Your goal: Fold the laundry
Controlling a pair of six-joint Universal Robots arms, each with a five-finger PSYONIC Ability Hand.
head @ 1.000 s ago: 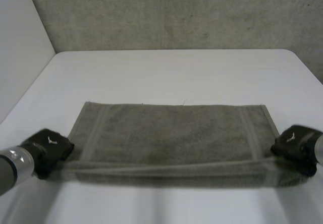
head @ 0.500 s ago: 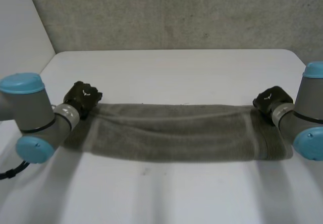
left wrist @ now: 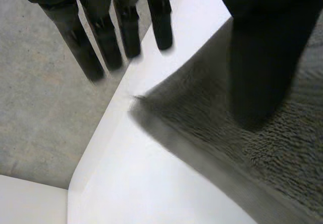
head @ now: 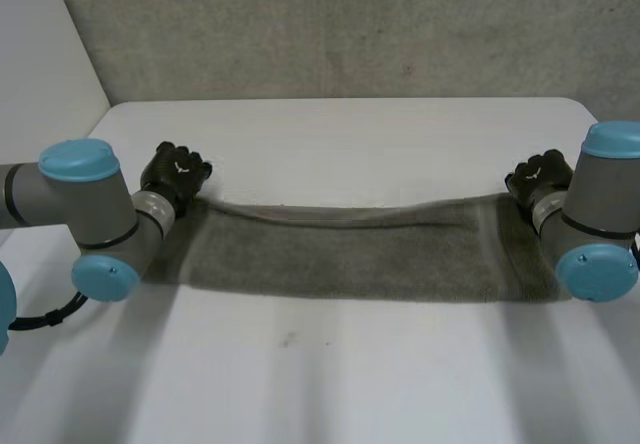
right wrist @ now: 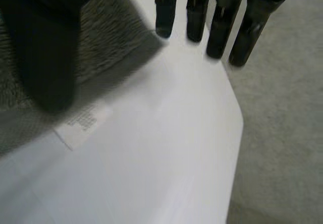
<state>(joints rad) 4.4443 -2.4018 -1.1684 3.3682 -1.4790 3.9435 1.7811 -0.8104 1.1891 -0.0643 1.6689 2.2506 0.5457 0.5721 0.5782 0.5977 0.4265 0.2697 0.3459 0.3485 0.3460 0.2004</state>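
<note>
On my head feed the grey towel (head: pixel 350 259) lies as a long narrow band across the middle of the white table (head: pixel 350 139), its long sides running from one arm to the other. My left hand (head: pixel 176 176) sits at the towel's far left corner and my right hand (head: pixel 538 176) at its far right corner, each over the end of the far edge. That edge sags slightly toward me between the two hands. In the left wrist feed the fingers (left wrist: pixel 103 37) are straight and reach out past the corner, over bare table and clear of the cloth. The thumb (left wrist: pixel 262 57) is well apart from them and hangs over the towel just inside the corner, and I cannot tell whether it touches the pile. That hand is spread wide and has hold of nothing. The right wrist feed shows the same: straight fingers (right wrist: pixel 222 24) beyond the corner and over the table, and the thumb (right wrist: pixel 45 57) apart from them above the cloth, with nothing pinched. A small white label (right wrist: pixel 83 125) pokes out from the towel's edge near that thumb and lies flat on the table.
</note>
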